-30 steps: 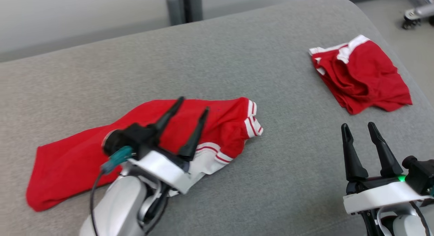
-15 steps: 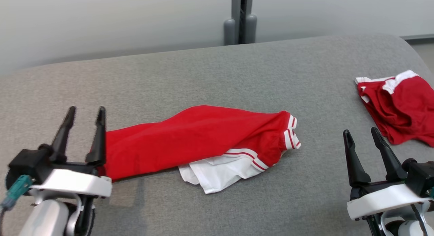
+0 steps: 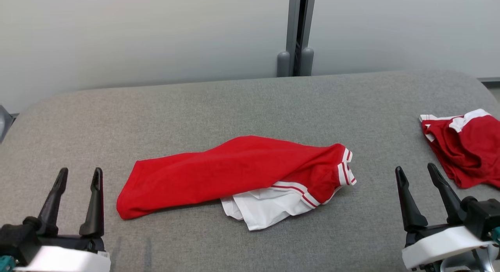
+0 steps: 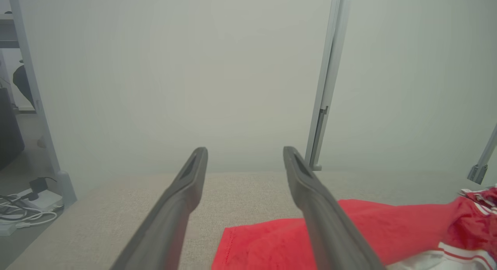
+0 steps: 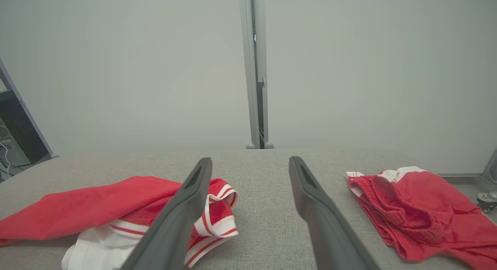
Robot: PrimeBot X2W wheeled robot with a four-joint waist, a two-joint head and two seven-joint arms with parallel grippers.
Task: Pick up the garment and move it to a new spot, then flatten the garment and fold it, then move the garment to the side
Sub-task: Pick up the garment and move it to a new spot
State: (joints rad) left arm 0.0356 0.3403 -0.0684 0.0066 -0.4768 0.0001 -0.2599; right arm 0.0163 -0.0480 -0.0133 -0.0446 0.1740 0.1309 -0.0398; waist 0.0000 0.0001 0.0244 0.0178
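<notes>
The garment (image 3: 234, 170) is red with white striped trim and a white part showing under its near edge. It lies crumpled lengthwise in the middle of the grey padded table (image 3: 250, 104). My left gripper (image 3: 80, 173) stands open at the lower left, apart from the garment's left end. In the left wrist view the left gripper (image 4: 244, 150) has nothing between its fingers, and the garment (image 4: 388, 227) lies to their right. My right gripper (image 3: 415, 169) is open at the lower right. In the right wrist view the right gripper (image 5: 250, 159) stands between the garment (image 5: 97, 204) and another red piece.
A second red garment (image 3: 465, 147) with white trim lies bunched at the table's right edge, also seen in the right wrist view (image 5: 419, 208). A grey post (image 3: 297, 33) stands against the pale wall behind the table. Cables (image 4: 23, 212) lie on the floor beyond the table's left end.
The head camera has swung, shifting the whole picture. My left gripper, open over the garment a second ago, has drawn back to the lower left, off the cloth. The garment lies as before.
</notes>
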